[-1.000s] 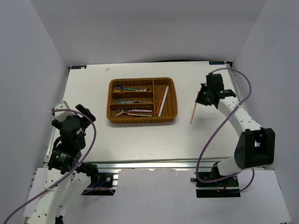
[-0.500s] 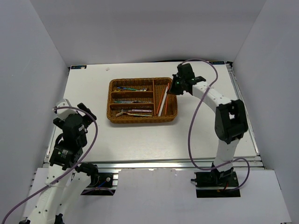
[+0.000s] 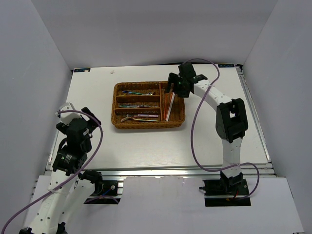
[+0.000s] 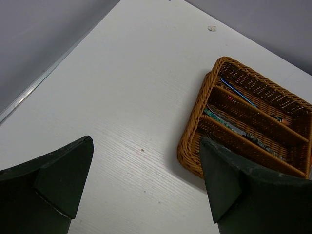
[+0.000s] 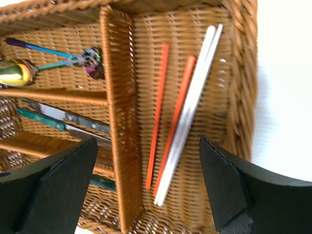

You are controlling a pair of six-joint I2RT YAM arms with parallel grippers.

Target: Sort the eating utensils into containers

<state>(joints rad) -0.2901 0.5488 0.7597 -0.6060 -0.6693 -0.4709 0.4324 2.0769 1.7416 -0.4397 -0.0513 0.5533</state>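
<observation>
Seen from above, the right gripper point(image 3: 175, 89) had moved. A second before, it pinched one orange chopstick well off to the right of the tray point(image 3: 148, 127). Now it hung over the tray's upright end slot, fingers spread and nothing between them. The left gripper point(image 3: 89, 117) had kept its place by the left edge of the table point(image 3: 146, 151), well apart from the tray, its fingers also spread.

In the left wrist view, the left gripper point(image 4: 146, 141) showed two dark, wedge-shaped fingers point(image 4: 53, 180) standing wide apart over the smooth white table point(image 4: 122, 73). The brown woven tray point(image 4: 191, 146) lay ahead and to the right of them, with thin cutlery in its long slots.

In the right wrist view, the right gripper point(image 5: 147, 142) was spread, its blunt fingers point(image 5: 53, 190) empty. Below and between them, four slim straight sticks lay in the end slot: two orange chopsticks point(image 5: 157, 117) and two white chopsticks point(image 5: 191, 105), the white pair side by side and touching. To the gripper's left, past a wicker divider, lay two spoons point(image 5: 14, 73) with shiny bowls and what looked like two flat knives point(image 5: 63, 119).
</observation>
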